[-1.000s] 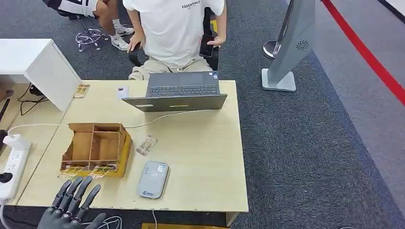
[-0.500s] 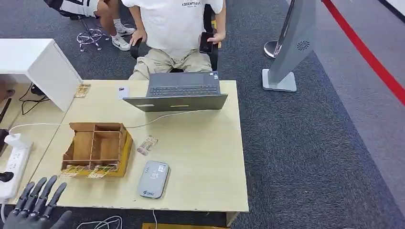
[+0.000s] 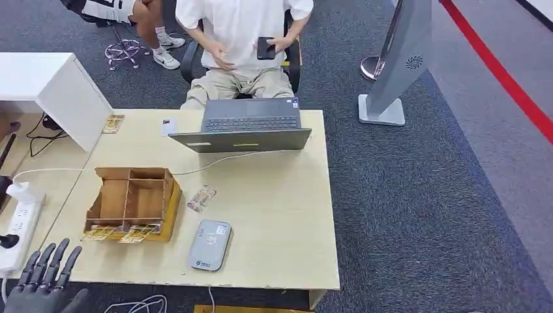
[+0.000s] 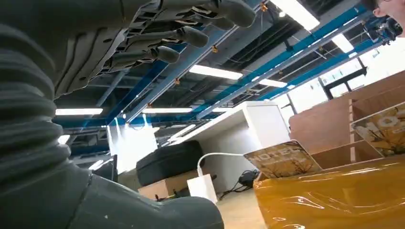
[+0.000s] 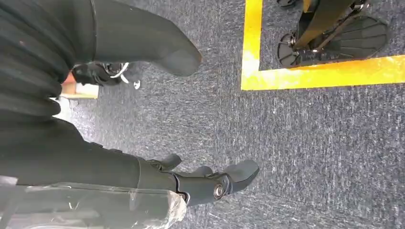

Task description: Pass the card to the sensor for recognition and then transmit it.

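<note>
Head view: the left hand (image 3: 42, 283) is hovering off the worktop's (image 3: 280, 222) near-left corner, fingers spread and holding nothing. The right hand (image 5: 210, 183) is hanging over grey carpet (image 5: 310, 143), fingers loosely apart, also holding nothing. The grey sensor (image 3: 209, 244) is lying at the near edge. Two cards (image 3: 120, 233) are leaning out of the wooden organiser's (image 3: 132, 202) near side; another card (image 3: 201, 198) is lying just beside it. A laptop (image 3: 244, 130) is sitting at the far edge, before a seated person (image 3: 238, 39).
</note>
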